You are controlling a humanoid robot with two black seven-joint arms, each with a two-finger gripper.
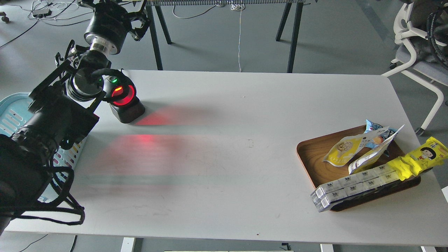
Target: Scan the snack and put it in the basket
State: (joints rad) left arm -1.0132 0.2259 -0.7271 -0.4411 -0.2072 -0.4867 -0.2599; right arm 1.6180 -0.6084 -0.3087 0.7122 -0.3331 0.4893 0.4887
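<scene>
The snack (343, 151), a flat yellow pouch with a round picture of nuggets, lies on the brown wooden tray (313, 157) at the right of the table. The light blue basket (12, 113) stands at the table's left edge, mostly hidden behind my left arm. My left gripper (115, 5) is raised at the top left, above the scanner, far from the snack. It is dark and cut off by the frame edge. My right gripper is out of view; only cables show at the top right corner.
A black scanner (123, 99) with a red window stands near the back left and casts red light over the table. On the tray lie a second pouch (369, 158), a small blue bag (373, 126), a long yellow wrapper (418, 159) and stacked boxes (350, 187). A white chair (416, 56) stands at the right.
</scene>
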